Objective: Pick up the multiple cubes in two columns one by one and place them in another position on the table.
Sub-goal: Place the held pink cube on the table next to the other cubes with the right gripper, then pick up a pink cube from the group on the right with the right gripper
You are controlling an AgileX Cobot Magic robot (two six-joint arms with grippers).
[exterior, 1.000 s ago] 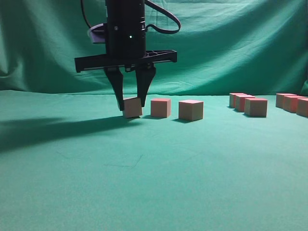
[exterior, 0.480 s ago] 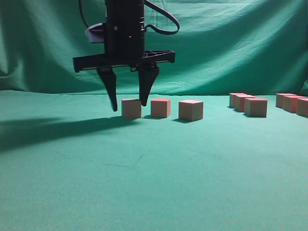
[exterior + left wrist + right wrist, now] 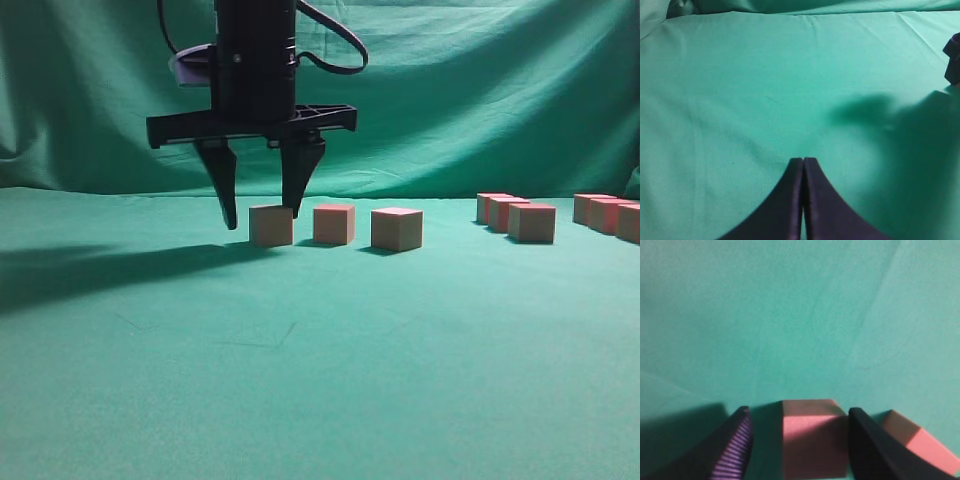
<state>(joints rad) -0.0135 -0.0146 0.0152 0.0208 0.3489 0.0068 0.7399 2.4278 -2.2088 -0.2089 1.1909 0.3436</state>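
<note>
Three cubes stand in a row on the green table (image 3: 320, 380): the left cube (image 3: 271, 225), a middle cube (image 3: 334, 224) and a right cube (image 3: 397, 229). My right gripper (image 3: 262, 217) is open, with a finger on each side of the left cube, which rests on the cloth. In the right wrist view the gripper (image 3: 800, 413) straddles that cube (image 3: 814, 437), and the neighbouring cube (image 3: 920, 440) lies to its right. My left gripper (image 3: 803, 161) is shut and empty over bare cloth.
Two columns of cubes stand at the far right, the nearer fronted by one cube (image 3: 532, 222) and the other by a cube (image 3: 630, 222) at the frame edge. The draped green backdrop (image 3: 480, 90) rises behind. A dark arm part (image 3: 953, 57) shows at the left wrist view's right edge.
My right gripper has opened and let go of the left cube, which now sits flat on the cloth. The gripper has risen a little.
</note>
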